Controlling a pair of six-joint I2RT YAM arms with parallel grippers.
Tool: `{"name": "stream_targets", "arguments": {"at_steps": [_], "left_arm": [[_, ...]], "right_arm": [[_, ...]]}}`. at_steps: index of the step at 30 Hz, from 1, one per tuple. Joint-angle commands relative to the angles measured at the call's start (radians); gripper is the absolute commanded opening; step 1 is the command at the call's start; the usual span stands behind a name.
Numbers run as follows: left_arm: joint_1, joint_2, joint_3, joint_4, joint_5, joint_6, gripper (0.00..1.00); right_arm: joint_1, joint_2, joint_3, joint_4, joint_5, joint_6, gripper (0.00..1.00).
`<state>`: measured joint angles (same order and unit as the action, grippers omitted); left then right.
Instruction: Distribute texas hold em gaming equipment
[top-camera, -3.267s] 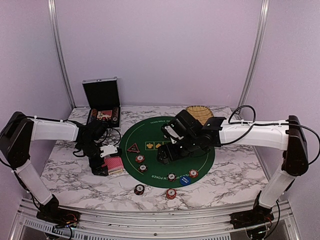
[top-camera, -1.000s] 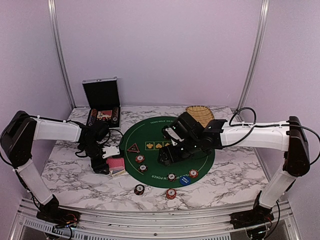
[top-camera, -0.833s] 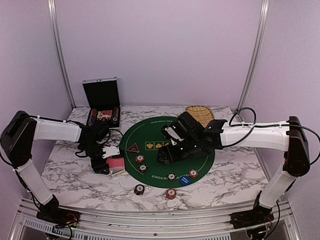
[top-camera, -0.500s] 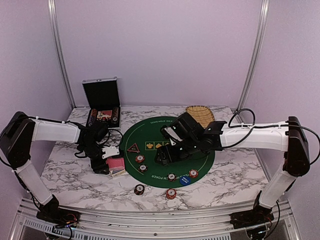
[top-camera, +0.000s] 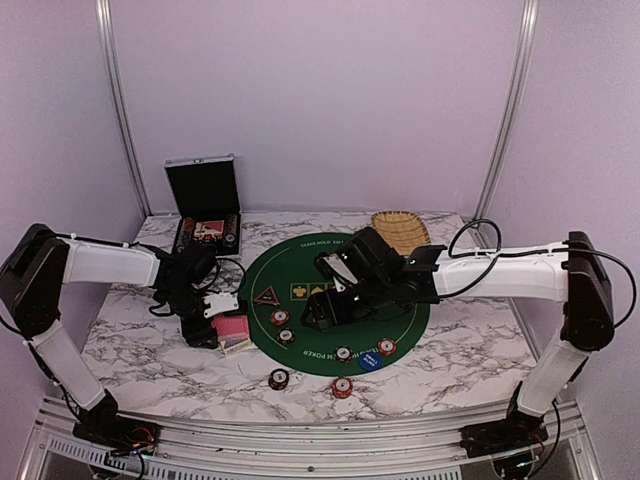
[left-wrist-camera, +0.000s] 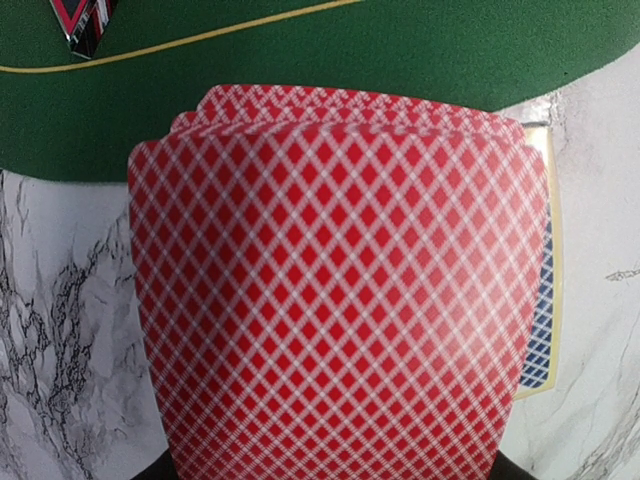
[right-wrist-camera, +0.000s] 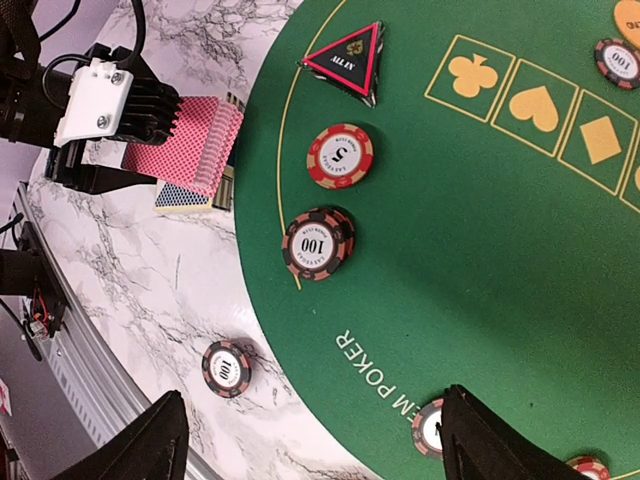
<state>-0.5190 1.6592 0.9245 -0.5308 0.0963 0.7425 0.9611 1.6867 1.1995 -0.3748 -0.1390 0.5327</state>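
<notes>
The marble bench (top-camera: 150, 355) carries a round green mat (top-camera: 310, 350). Over the mat's left half, the right end effector (right-wrist-camera: 314, 400) hangs with fingers spread wide, gripping nothing. The left end effector (top-camera: 215, 330) is clamped on a stack of red-backed cards (left-wrist-camera: 340, 300) (just off the mat's left edge). Chips (right-wrist-camera: 340, 156) and a black triangular marker (right-wrist-camera: 348, 58) lie on the mat.

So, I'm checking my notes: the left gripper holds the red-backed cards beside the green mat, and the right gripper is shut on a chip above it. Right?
Not quite: the right gripper is open and empty, as the right wrist view shows, its fingers wide apart over the green mat. The left gripper does hold the red-backed cards beside the mat.
</notes>
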Motion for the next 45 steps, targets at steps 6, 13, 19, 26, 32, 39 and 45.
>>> {"name": "stream_targets", "arguments": {"at_steps": [6, 13, 19, 26, 32, 39, 45], "left_arm": [[-0.003, -0.047, 0.012, -0.048, 0.043, -0.006, 0.08], [-0.001, -0.052, 0.010, -0.059, 0.046, -0.007, 0.06], [0.000, -0.056, 0.016, -0.059, 0.063, -0.017, 0.02], [0.005, -0.074, 0.031, -0.076, 0.076, -0.015, 0.01], [0.008, -0.083, 0.024, -0.079, 0.076, -0.017, 0.00], [0.008, -0.103, 0.046, -0.100, 0.085, -0.022, 0.00], [0.008, -0.126, 0.071, -0.126, 0.099, -0.026, 0.00]], "right_arm": [[-0.006, 0.051, 0.011, 0.078, -0.060, 0.025, 0.84], [-0.005, 0.086, 0.040, 0.091, -0.084, 0.021, 0.84], [-0.006, 0.095, 0.037, 0.101, -0.095, 0.023, 0.84], [-0.007, 0.106, 0.039, 0.112, -0.101, 0.024, 0.84], [-0.006, 0.121, 0.048, 0.122, -0.115, 0.025, 0.84], [-0.009, 0.139, 0.063, 0.158, -0.146, 0.037, 0.84], [-0.028, 0.157, 0.066, 0.257, -0.227, 0.088, 0.84]]}}
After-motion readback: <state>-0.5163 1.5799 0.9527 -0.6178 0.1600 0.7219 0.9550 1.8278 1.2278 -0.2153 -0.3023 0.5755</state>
